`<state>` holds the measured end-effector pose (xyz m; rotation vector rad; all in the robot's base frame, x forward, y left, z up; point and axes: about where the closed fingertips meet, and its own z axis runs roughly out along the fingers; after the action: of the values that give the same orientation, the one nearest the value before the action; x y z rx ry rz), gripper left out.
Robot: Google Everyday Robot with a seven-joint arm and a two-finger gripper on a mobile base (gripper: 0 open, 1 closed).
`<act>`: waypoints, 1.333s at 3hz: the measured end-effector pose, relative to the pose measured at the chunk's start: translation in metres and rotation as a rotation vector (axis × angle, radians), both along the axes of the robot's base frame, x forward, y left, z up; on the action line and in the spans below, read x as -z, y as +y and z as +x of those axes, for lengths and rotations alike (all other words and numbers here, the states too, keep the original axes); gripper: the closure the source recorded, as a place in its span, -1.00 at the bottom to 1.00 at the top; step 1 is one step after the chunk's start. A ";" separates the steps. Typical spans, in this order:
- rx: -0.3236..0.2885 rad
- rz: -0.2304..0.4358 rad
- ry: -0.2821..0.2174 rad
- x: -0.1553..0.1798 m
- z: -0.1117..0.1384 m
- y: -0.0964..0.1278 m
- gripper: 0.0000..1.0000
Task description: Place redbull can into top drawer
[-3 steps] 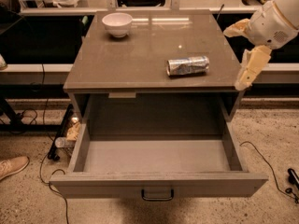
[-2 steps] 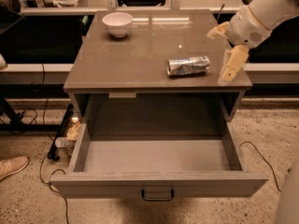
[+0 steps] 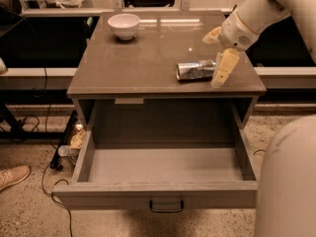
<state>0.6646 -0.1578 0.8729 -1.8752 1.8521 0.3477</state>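
Redbull can (image 3: 196, 69) is laid lengthwise left-right on the cabinet top (image 3: 138, 58). Gripper (image 3: 217, 52) is held spread at its right end.

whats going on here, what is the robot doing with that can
A one-armed robot is going for the redbull can, which lies on its side on the cabinet top. Its gripper is open at the can's right end, not closed on it. The top drawer below is pulled out, with the can not yet in it. A white bowl sits at the top's far left.
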 end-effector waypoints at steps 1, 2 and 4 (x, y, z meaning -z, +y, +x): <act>0.022 -0.006 0.017 0.012 0.013 0.004 -1.00; 0.037 -0.020 0.048 0.029 0.024 0.011 -0.94; 0.047 -0.038 0.075 0.043 0.029 0.016 -0.54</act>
<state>0.6936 -0.1422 0.8298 -1.8642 1.9617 0.3736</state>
